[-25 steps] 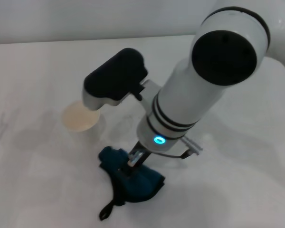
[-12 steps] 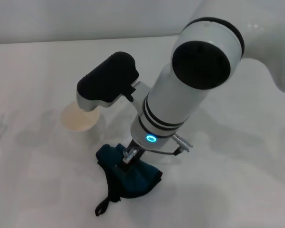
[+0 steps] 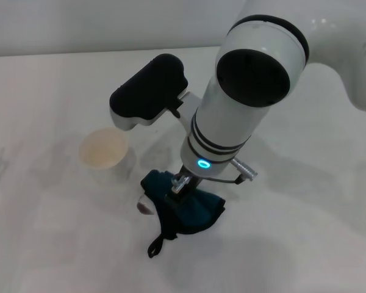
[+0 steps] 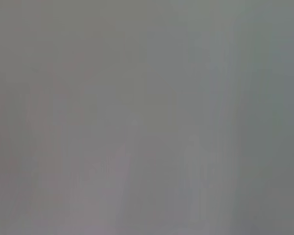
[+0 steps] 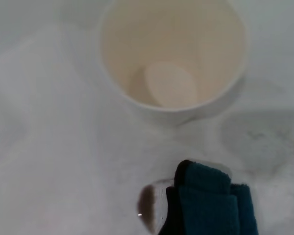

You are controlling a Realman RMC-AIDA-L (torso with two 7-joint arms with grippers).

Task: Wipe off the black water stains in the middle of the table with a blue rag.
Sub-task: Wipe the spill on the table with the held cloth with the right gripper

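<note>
No readable text, labels, brands or numbers on anything in view

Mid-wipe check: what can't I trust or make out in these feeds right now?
- Right claw: in the head view its fingers are visible where it meets the blue rag; its grip is confirmed.
- Black water stains: the right wrist view shows a dark patch half under the rag and near the frame's edge; its full extent is unknown.
- Left claw: in no view; the left wrist view is a featureless grey blur.
- Paper cup: visible, apparently empty.

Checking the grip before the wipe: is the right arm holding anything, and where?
The right gripper pins the blue rag near its middle top.
</note>
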